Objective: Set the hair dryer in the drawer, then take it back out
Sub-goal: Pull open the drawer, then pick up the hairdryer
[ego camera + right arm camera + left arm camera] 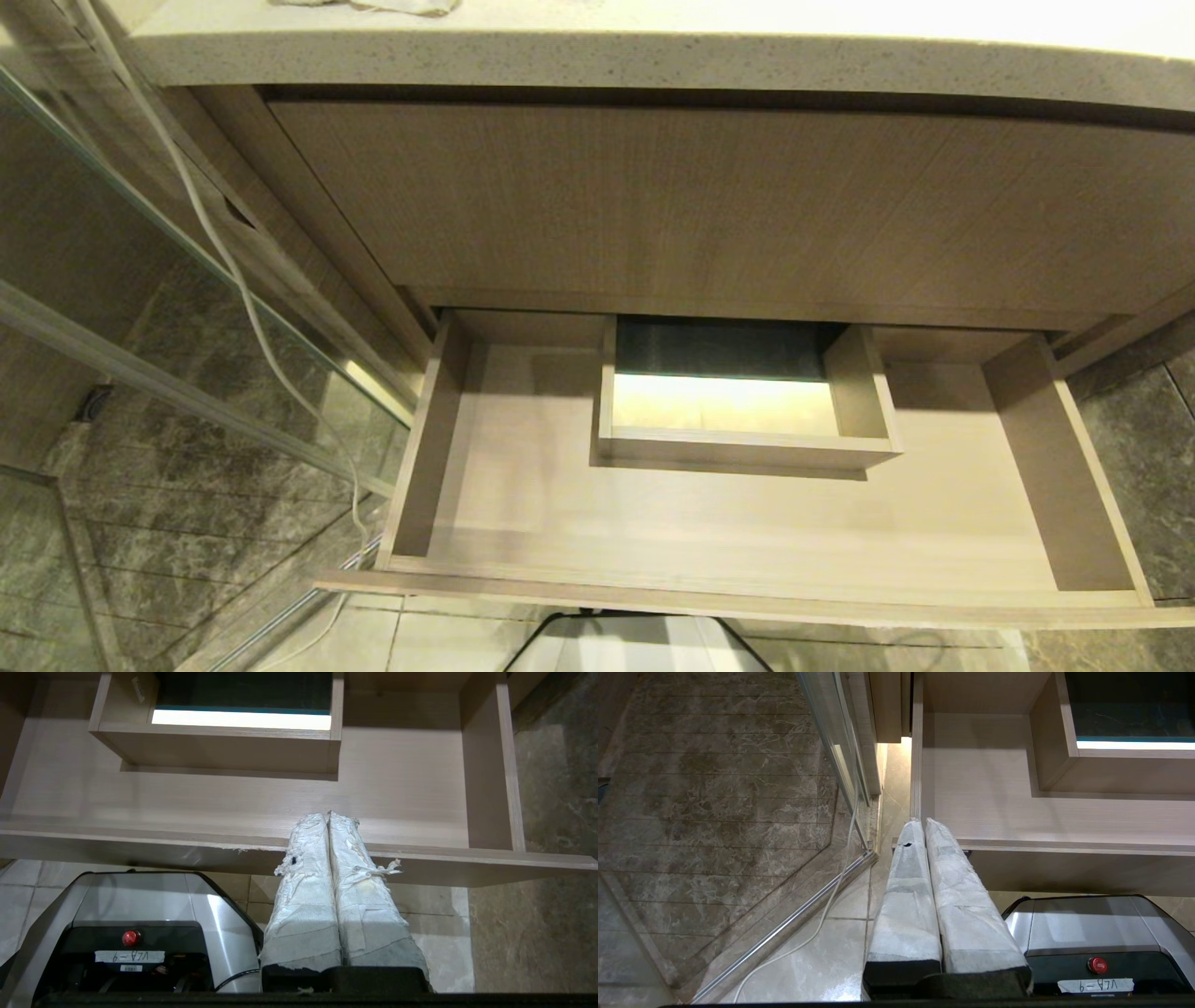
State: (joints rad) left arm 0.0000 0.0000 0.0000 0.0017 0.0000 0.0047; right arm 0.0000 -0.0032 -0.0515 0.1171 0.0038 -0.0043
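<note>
While the drawer (pixel 747 551) stands pulled out beneath the taller front panel (pixel 747 205), its long axis runs side to side across the head view, front edge nearest the camera; a boxed cutout (pixel 738 448) sits at mid-back. On the countertop (pixel 653 56) a scrap of white cloth (pixel 373 6) is cut off by the frame edge. A white cord (pixel 243 289) hangs at the left. The hair dryer cannot be made out in any view.

Left wrist view: the left gripper (pixel 923 822) is clenched, pads together, grasping nothing, hanging before the drawer's left front corner.

Right wrist view: the right gripper (pixel 328 815) is likewise clenched and empty, before the drawer's front edge, to the right of the robot base (pixel 140 924).
</note>
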